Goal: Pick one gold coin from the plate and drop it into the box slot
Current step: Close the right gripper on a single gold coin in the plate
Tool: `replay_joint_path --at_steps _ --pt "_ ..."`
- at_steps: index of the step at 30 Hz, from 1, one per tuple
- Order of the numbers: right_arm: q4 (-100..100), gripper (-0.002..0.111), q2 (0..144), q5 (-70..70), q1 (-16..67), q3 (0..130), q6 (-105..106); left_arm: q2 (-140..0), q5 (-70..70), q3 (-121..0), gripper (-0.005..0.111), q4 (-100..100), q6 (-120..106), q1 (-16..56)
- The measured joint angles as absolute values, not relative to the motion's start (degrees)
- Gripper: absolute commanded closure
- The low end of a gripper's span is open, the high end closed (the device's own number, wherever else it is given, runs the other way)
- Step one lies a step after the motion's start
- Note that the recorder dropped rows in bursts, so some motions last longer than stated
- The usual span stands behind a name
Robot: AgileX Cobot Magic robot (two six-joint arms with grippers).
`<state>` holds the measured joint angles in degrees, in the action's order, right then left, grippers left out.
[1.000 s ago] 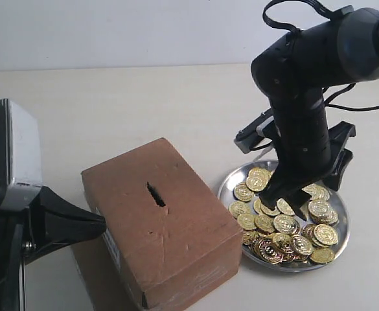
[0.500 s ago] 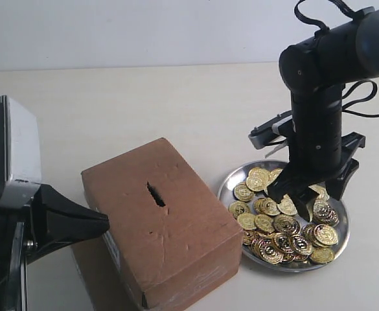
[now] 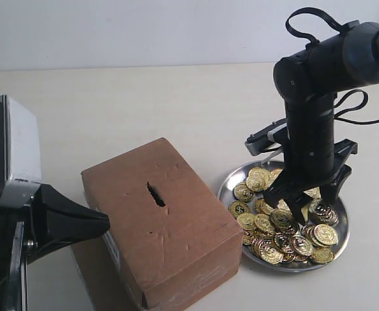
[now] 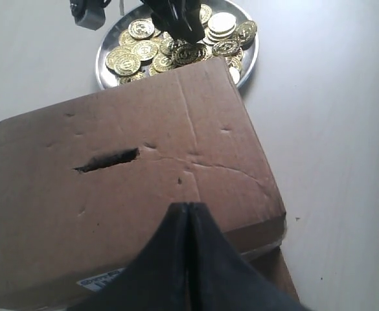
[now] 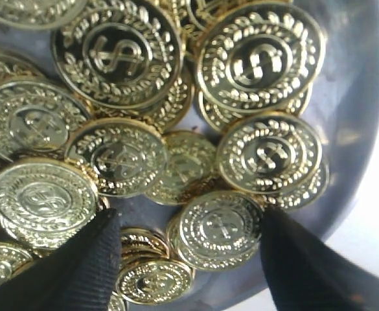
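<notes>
The brown cardboard box (image 3: 160, 227) stands left of the silver plate (image 3: 226, 183), which is heaped with gold coins (image 3: 281, 228). The ragged dark slot (image 3: 155, 194) cuts through the box top; in the left wrist view the slot (image 4: 107, 161) faces up. My right gripper (image 3: 299, 202) points down into the plate, open. In the right wrist view its fingers (image 5: 79, 269) sit either side of a gold coin (image 5: 221, 228) among other coins, above the plate (image 5: 354, 149). My left gripper (image 4: 188, 208) is shut and empty, hovering at the box's near edge (image 3: 103, 223).
A flat brown cardboard sheet (image 3: 89, 275) lies under the box. A white label strip (image 4: 98, 280) runs along the box side. The cream tabletop (image 3: 144, 110) lies behind the box and plate. The plate (image 4: 251, 55) almost touches the box corner.
My right arm has shifted a little to the right and come down, so its open fingers now sit lower among the coins. The left gripper and box have not moved.
</notes>
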<state>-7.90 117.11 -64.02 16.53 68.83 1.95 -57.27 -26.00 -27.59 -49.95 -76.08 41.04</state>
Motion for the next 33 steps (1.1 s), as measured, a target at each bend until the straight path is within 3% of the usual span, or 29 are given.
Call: replay_joint_path --at_steps 33 --pt "-6.71 0.055 117.44 -62.68 14.33 68.83 2.91 -57.27 -26.0 -27.59 0.107 -49.95 -76.08 41.04"
